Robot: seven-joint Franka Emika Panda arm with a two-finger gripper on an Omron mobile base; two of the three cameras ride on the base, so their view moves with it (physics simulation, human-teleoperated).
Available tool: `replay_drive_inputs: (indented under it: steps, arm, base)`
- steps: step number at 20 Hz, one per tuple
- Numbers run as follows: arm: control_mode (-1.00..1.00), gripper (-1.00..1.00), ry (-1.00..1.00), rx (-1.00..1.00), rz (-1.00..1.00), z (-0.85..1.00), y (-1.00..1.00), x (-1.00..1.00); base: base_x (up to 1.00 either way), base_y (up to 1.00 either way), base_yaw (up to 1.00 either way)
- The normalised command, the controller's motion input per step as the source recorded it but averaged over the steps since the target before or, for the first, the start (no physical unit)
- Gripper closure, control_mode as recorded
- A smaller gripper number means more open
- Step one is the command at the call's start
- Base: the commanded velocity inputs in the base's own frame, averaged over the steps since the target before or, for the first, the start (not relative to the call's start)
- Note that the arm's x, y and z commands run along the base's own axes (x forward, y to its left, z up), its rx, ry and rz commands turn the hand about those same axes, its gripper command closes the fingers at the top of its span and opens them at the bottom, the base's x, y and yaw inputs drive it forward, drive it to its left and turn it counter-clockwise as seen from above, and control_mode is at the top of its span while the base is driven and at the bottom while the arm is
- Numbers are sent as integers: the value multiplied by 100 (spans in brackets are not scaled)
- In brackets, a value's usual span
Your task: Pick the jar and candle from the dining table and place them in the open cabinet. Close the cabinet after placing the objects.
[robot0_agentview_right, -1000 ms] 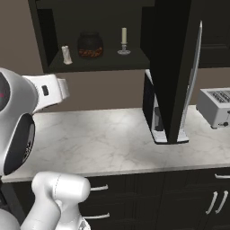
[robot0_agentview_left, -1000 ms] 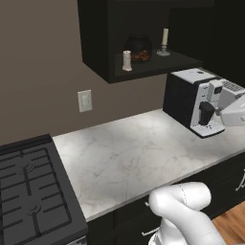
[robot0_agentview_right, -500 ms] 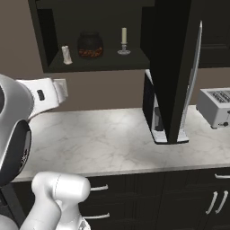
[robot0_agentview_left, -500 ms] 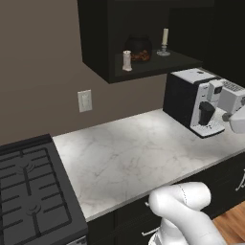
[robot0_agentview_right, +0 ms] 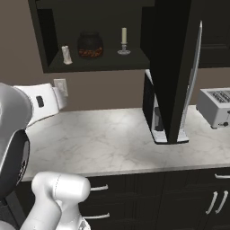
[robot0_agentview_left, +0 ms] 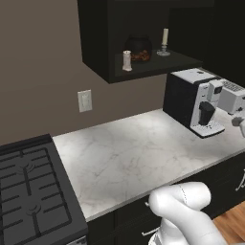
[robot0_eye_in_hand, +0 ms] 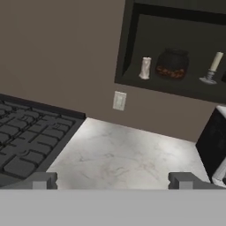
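the round-bellied clear glass jar with dark lid and brown contents point(robot0_agentview_right: 90, 45) stands mid-shelf inside the big black wall cabinet point(robot0_agentview_right: 51, 67), its door point(robot0_agentview_right: 173, 67) swung out, edge-on with a long silver bar handle. the slim cream taper candle on a silvery holder point(robot0_agentview_right: 124, 41) stands near the shelf's right end, apart from the jar; a small pale pillar candle stands near its left end. the two-finger pincer point(robot0_eye_in_hand: 114, 181) is released, tips spread wide and empty, over the white-grey marble surface point(robot0_agentview_left: 143, 158) below the cabinet.
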Motion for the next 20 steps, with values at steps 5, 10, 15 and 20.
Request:
replay_drive_inputs:
  steps: [5,10,15,20]
  arm:
    - [-100,-100,-3,2,-1,0,-60,-32]
    - [-100,-100,-8,4,0,0,-43,-46]
    - [-100,-100,-7,0,-4,0,-18,-38]
    - [-100,-100,-1,0,-7,0,-27,-10]
  base:
    - [0,0,0]
    - [0,0,0]
    - [0,0,0]
    - [0,0,0]
